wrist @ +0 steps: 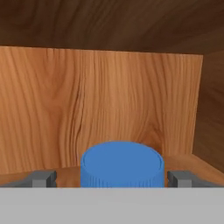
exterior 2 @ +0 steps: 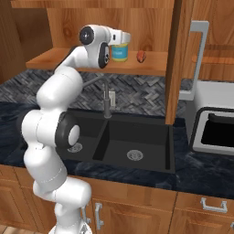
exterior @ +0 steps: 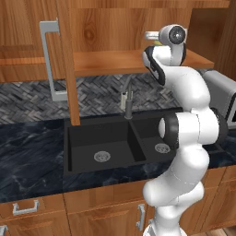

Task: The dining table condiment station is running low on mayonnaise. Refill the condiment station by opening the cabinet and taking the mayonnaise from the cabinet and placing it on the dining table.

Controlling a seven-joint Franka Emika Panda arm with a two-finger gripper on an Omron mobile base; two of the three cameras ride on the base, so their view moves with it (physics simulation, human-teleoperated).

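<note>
**Even, soft rendered light; sharp base views, softer hand view**

Both base views are evenly and moderately bright, with no single visible lamp. The glossy white robot arm (exterior: 191, 99) carries soft highlights on its upper curves and grey shading beneath. The black double-bowl sink (exterior: 113, 147) is the darkest zone, its walls nearly without detail. Under the medium-brown wooden cabinet shelf (exterior 2: 151, 61) lies mild shadow. The hand view looks slightly blurred; the cabinet's ceiling above the blue ribbed lid (wrist: 122, 164) is dim.
</note>
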